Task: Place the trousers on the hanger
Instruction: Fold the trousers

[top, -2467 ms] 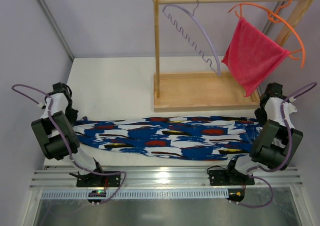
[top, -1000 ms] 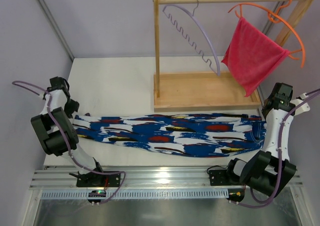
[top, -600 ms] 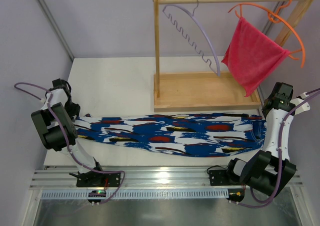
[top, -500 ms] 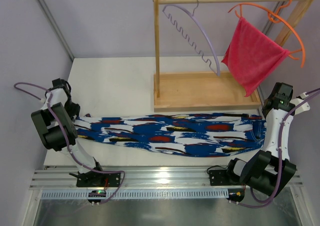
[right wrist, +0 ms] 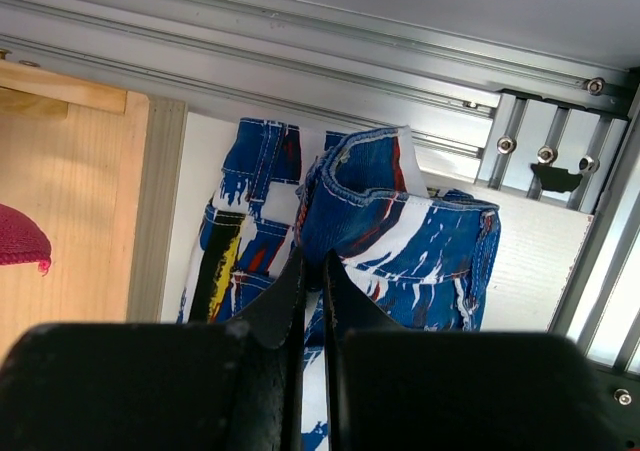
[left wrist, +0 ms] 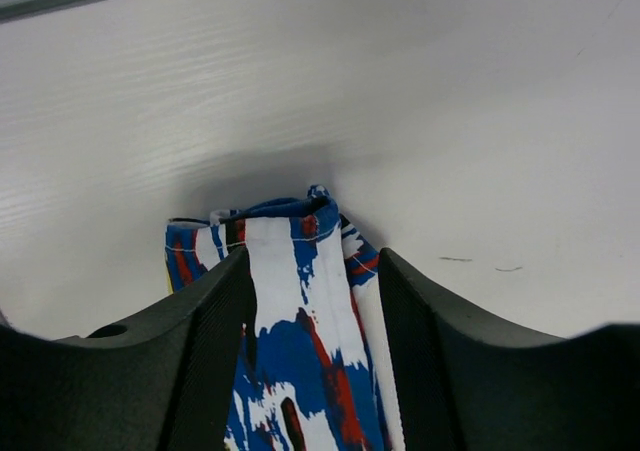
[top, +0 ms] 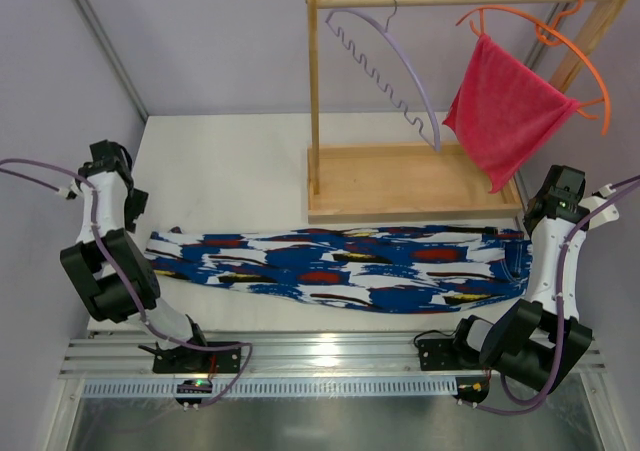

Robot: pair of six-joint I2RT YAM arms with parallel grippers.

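The left gripper (left wrist: pixel 312 257) is released: its two black fingers (left wrist: pixel 215 331) stand apart above the white table (top: pixel 230 161), and in the left wrist view the cuff end of the royal blue soft fabric trousers with white, red, black and yellow patches (top: pixel 340 268) lies between and below them; contact with the cloth cannot be confirmed. The right gripper (right wrist: pixel 310 263) is clenched on the trousers, its fingers pressed nearly together on a raised fold of fabric at the waistband. The trousers lie flat along the near edge of the table. Their long axis runs left to right, parallel to that edge, with the cuffs toward the left edge and the waistband toward the right edge. An aluminium rail (top: pixel 330 356) carrying the arm bases borders the near edge. A wooden rack (top: pixel 400 186) stands at the far right of the table, its tray base just beyond the trousers. From its top rod hang the thin pale lavender plastic hanger (top: pixel 413 74), with a wavy lower bar and a metal hook, and to its right an orange hanger (top: pixel 575 49) carrying a pink-red cloth (top: pixel 505 111). The lavender hanger is bare and well apart from the trousers.
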